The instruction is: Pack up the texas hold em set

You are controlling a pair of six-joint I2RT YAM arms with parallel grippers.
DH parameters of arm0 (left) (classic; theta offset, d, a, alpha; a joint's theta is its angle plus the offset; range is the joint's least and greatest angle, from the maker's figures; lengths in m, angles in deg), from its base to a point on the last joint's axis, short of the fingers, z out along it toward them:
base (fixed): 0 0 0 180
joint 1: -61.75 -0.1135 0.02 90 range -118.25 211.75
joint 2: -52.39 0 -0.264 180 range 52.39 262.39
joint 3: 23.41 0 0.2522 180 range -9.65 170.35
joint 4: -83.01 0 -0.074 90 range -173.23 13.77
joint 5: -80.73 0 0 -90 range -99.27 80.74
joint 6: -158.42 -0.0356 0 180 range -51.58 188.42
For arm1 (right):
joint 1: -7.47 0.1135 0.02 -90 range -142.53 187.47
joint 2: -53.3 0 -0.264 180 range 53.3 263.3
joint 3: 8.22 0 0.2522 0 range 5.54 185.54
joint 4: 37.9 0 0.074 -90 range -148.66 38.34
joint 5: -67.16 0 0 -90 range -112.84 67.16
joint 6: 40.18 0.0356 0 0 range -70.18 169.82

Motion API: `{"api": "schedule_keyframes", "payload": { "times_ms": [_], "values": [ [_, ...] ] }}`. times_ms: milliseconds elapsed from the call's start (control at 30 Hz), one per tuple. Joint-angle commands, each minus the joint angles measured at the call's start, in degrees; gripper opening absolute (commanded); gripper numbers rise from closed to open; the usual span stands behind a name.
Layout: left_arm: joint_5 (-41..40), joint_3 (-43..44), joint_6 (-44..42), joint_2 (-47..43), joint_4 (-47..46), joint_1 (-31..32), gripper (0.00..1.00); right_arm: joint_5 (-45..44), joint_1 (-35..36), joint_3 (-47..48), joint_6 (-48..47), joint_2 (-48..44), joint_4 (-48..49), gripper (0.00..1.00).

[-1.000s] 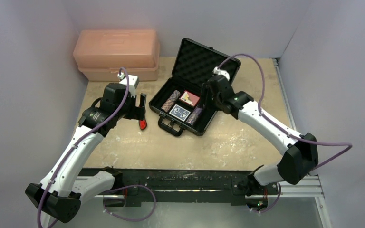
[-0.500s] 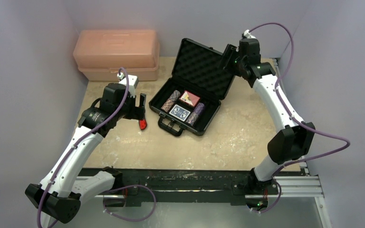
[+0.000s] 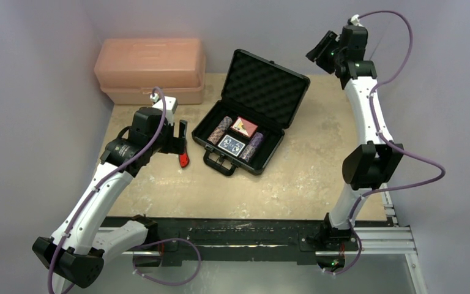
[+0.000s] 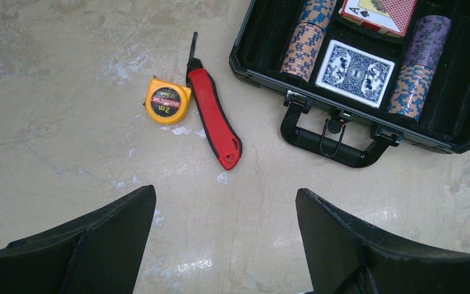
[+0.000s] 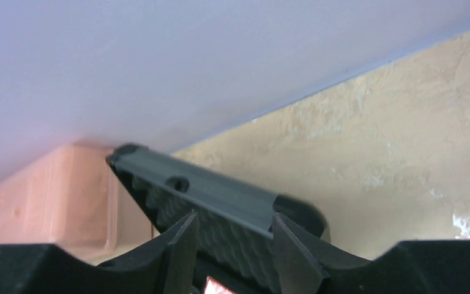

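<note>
Lying open on the table (image 3: 318, 165), the case (image 3: 266, 92) has its foam-lined lid standing up at the back and its handle (image 3: 218, 164) on the side facing the arms. In the case's tray, two chip stacks lie on their sides, the left stack (image 3: 219, 130) set in from the left wall and the right stack (image 3: 251, 147) set in from the right wall. Between them sit the red deck (image 3: 244, 127), nearer the lid, and the blue deck (image 3: 231, 145), nearer the handle.

The left gripper (image 4: 224, 193) hangs well up just left of the case, over bare table near the handle. Its jaws are spread wide, with nothing between them. Also left of the case lie a knife (image 4: 214, 119) and, on its far side from the case, a tape measure (image 4: 167, 101). The two are right beside each other, and whether they touch cannot be told.

The right gripper (image 3: 318, 49) is raised high above and behind the case's right rear corner, close to the back wall. Its fingers (image 5: 180, 251) stand partly apart and grip nothing. The lid's top edge shows through the gap in its own camera.

A toolbox (image 3: 150, 64) stands behind and to the left of the case.
</note>
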Motion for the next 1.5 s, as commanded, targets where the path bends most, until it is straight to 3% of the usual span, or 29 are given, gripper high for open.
{"api": "schedule_keyframes", "payload": {
  "times_ms": [0,267,600,767,900,1033,1233,1467],
  "values": [
    [-0.9,1.4,-0.7,-0.8,-0.4,-0.4,0.84,3.5,-4.4,6.4,2.2,5.2,1.5,0.47],
    [-1.2,1.4,-0.9,-0.5,-0.4,-0.4,0.84,12.2,-8.8,21.2,0.4,20.9,-3.9,0.36],
    [0.0,1.4,-0.9,1.4,-0.5,-0.4,0.84,26.1,-9.5,20.3,-4.6,27.0,-2.4,0.24],
    [6.0,1.5,-0.7,4.7,-1.6,-0.4,0.83,32.7,-9.3,17.9,-6.8,27.7,-2.7,0.23],
    [14.5,3.8,2.8,9.5,-1.7,-0.4,0.83,35.3,-8.5,16.8,-8.5,27.5,-3.7,0.23],
    [20.8,4.6,12.2,14.0,-6.6,0.5,0.82,35.5,-7.3,15.8,-9.4,26.2,-4.4,0.23],
    [20.8,11.9,18.8,26.3,-15.1,6.3,0.77,36.0,-5.5,12.3,-9.2,23.3,-2.7,0.24],
    [21.0,27.4,21.6,41.0,-18.5,7.1,0.73,36.9,-4.4,8.6,-8.6,21.2,-1.0,0.23]
  ]
}}
